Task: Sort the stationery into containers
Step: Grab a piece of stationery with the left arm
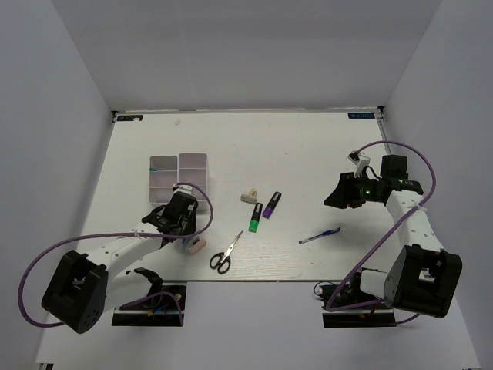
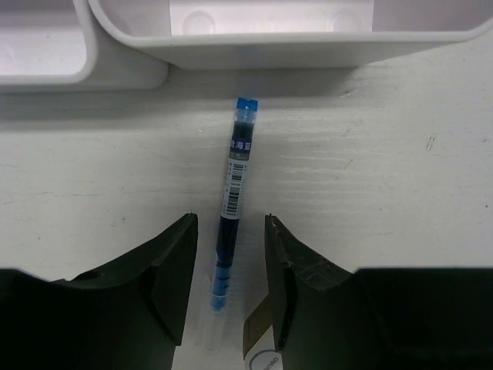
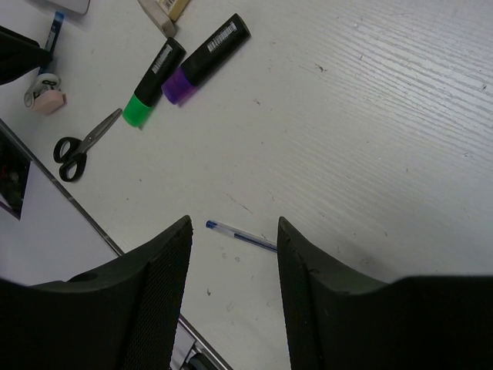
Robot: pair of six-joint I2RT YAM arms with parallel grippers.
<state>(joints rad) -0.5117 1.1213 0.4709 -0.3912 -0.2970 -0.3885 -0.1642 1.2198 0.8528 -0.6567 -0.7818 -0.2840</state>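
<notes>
My left gripper (image 2: 229, 217) is open, low over the table, its fingers on either side of a blue pen (image 2: 235, 177) that lies just in front of the white organizer tray (image 2: 285, 31). In the top view this gripper (image 1: 182, 213) is by the tray (image 1: 179, 176). My right gripper (image 3: 233, 223) is open and empty, held above a thin blue pen (image 3: 240, 236); in the top view this gripper (image 1: 339, 193) is up and right of that pen (image 1: 320, 235). Green highlighter (image 1: 255, 220), purple highlighter (image 1: 271, 205) and beige block (image 1: 248, 196) lie mid-table; scissors (image 1: 223, 254) and pink block (image 1: 196, 245) lie near the front edge.
The right wrist view shows the green highlighter (image 3: 150, 85), purple highlighter (image 3: 204, 60), scissors (image 3: 81, 146) and pink block (image 3: 48, 100) in its upper left. White walls enclose the table on three sides.
</notes>
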